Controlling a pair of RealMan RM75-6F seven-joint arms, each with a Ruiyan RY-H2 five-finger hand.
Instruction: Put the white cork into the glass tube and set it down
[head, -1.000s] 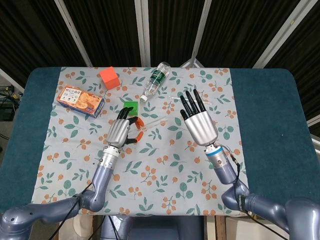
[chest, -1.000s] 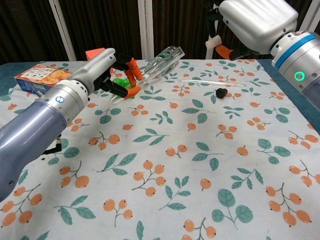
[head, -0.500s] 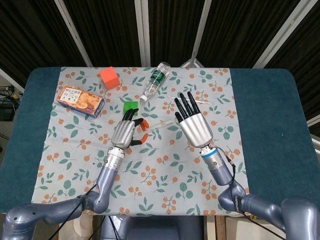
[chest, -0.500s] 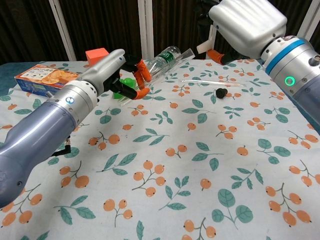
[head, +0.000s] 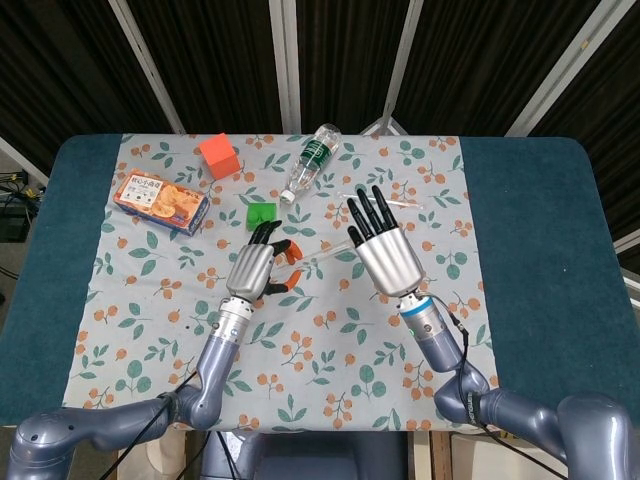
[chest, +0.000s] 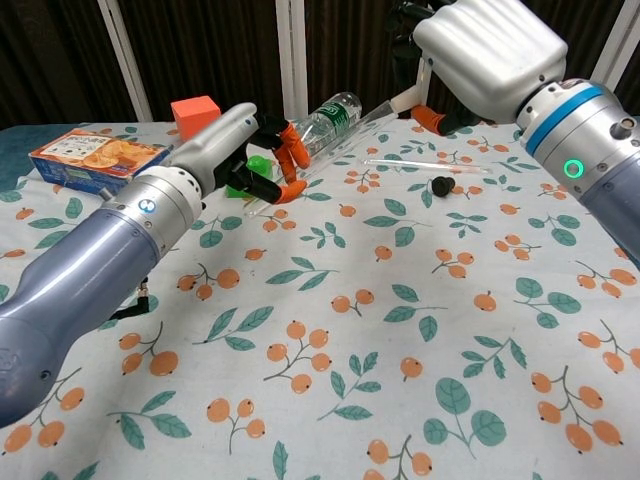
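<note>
My left hand (head: 255, 268) (chest: 215, 145) pinches a clear glass tube (head: 320, 253) (chest: 335, 143) between its orange fingertips. The tube is off the cloth and slants up to the right. My right hand (head: 385, 255) (chest: 490, 50) is just right of it, fingers stretched out. In the chest view it pinches the white cork (chest: 403, 98) against its thumb. The cork sits at the tube's upper open end; I cannot tell whether it has gone in. In the head view the right hand hides the cork.
A second thin tube (chest: 420, 163) and a black cork (chest: 441, 185) lie on the floral cloth to the right. Behind are a plastic bottle (head: 308, 160), an orange cube (head: 218, 155), a green block (head: 262, 212) and a cracker box (head: 160, 198).
My right hand has moved left and down toward the left hand, bringing the cork to the tube's end. The left hand has shifted slightly right with the tube.
</note>
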